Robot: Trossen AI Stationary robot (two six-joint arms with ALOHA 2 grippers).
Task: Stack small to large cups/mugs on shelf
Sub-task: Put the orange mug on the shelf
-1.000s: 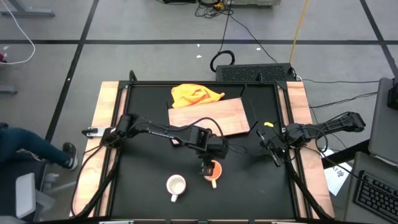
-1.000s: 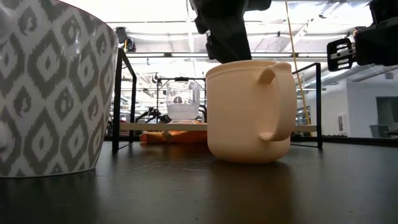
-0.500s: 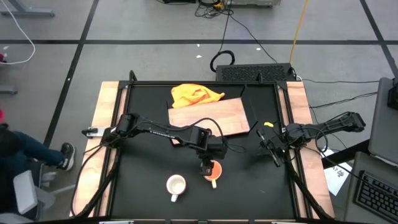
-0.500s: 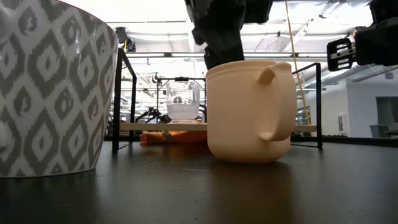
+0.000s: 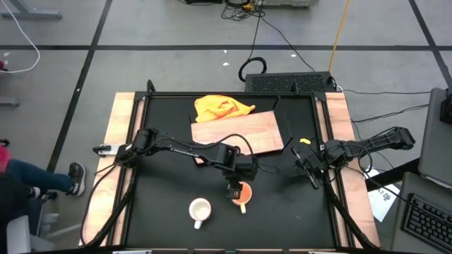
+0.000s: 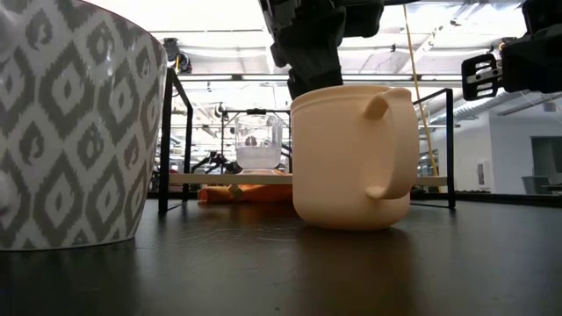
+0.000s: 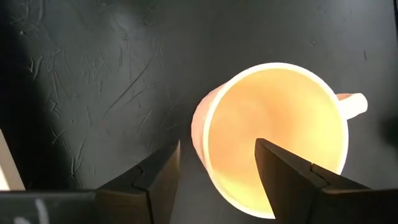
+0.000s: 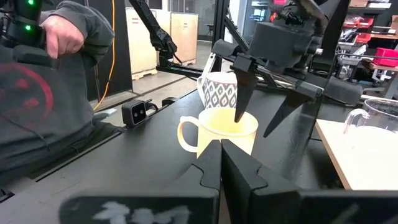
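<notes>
The yellow-orange mug (image 5: 243, 195) stands upright on the black table, its handle (image 7: 351, 104) away from my left arm. My left gripper (image 5: 235, 185) is open and points down at its rim, with one finger (image 7: 283, 177) inside the mug and the other (image 7: 155, 180) outside; the wall stands between them, apparently untouched. The white patterned mug (image 5: 200, 209) stands to its left. The clear glass cup (image 6: 257, 146) stands on the wooden board (image 5: 236, 132). My right gripper (image 5: 312, 176) is shut and empty at the table's right side.
A yellow cloth (image 5: 222, 107) lies at the board's far edge. A black frame rail (image 6: 166, 140) runs round the table. A person (image 8: 50, 93) sits beside the table's left side.
My left gripper has shifted a little toward the table's left above the yellow-orange mug's rim. The mug has kept still.
</notes>
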